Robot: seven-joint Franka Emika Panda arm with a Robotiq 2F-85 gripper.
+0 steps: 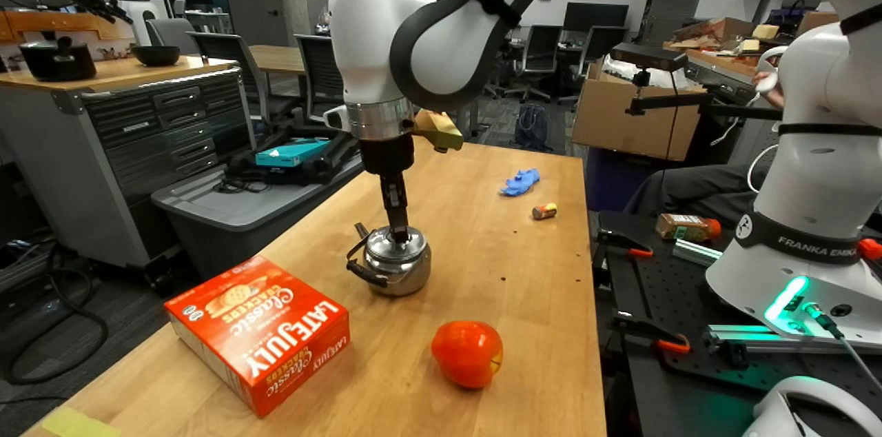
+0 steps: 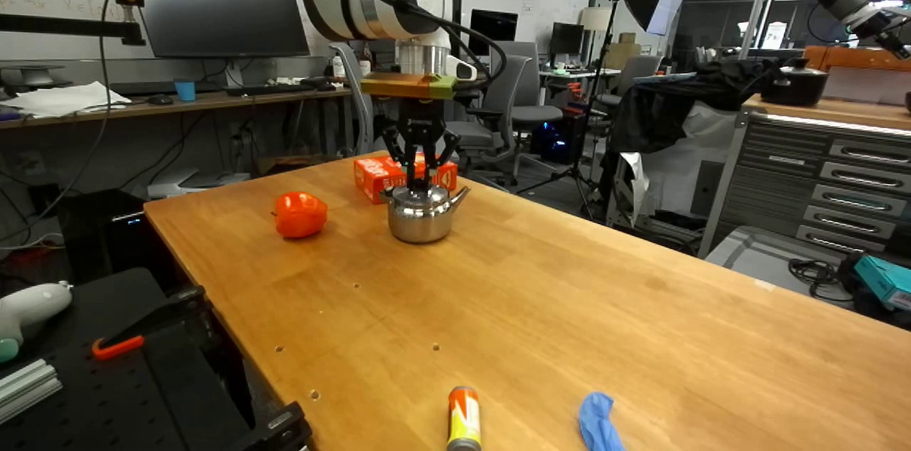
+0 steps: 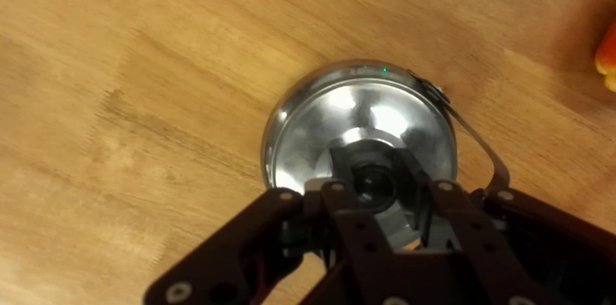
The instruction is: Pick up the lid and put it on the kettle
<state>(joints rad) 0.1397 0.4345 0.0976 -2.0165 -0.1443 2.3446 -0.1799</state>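
On the wooden table (image 1: 524,265) stands a small steel kettle (image 1: 403,278), upright, with its lid (image 3: 308,136) on top. In the wrist view the round lid lies centred over the kettle's mouth, a narrow band of the kettle showing around its far edge, and it looks level in both exterior views. The kettle's thin dark handle (image 3: 498,165) is folded down at one side, and the spout (image 2: 459,200) slants up and outward. Above, the white arm (image 1: 372,37) reaches over with the gripper (image 2: 420,185) pointing straight down. Its fingers (image 3: 342,165) stand slightly apart, one on each side of the knob (image 3: 373,184) in the middle of the lid. That spot is dark and blurred, but they are gripping the knob.

Near the kettle a red-orange cracker box (image 1: 258,333) lies flat. A red-orange fruit (image 1: 467,354) sits apart from both, nearer the table edge that faces the robot base (image 1: 792,265). Well apart from the kettle, a crumpled blue glove (image 1: 521,182) lies near a small cylinder (image 1: 544,211) resting on its side.
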